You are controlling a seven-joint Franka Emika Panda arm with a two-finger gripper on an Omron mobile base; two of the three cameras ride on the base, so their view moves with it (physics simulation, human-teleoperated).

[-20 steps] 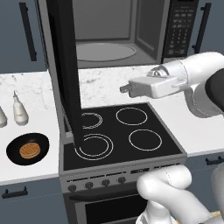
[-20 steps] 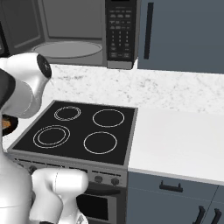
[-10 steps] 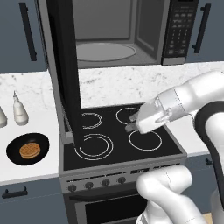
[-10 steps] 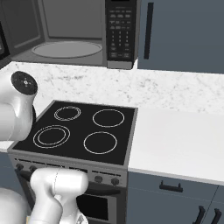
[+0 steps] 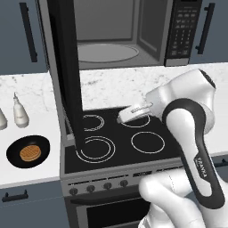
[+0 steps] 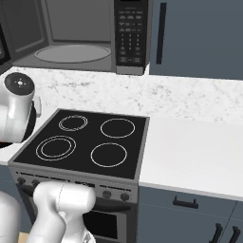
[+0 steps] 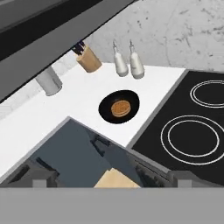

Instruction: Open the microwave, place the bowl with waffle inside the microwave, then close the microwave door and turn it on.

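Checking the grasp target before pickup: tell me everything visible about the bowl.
The bowl is small, shallow, round and black with a smooth matte look. It sits upright and flat on the white counter left of the stove, in front of two white bottles. A round golden-brown waffle with a grid pattern lies flat in its middle, smaller than the bowl. Nothing else touches it; in the hand view it lies ahead of the open pincer, apart from it.

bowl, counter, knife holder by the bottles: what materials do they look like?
Bowl: black, smooth and matte, likely ceramic or plastic; the render leaves it open. Counter: white stone, probably marble or quartz, going by the grey veining on the wall strip behind it. Knife holder: tan block, looks like light wood, with dark handles sticking out.
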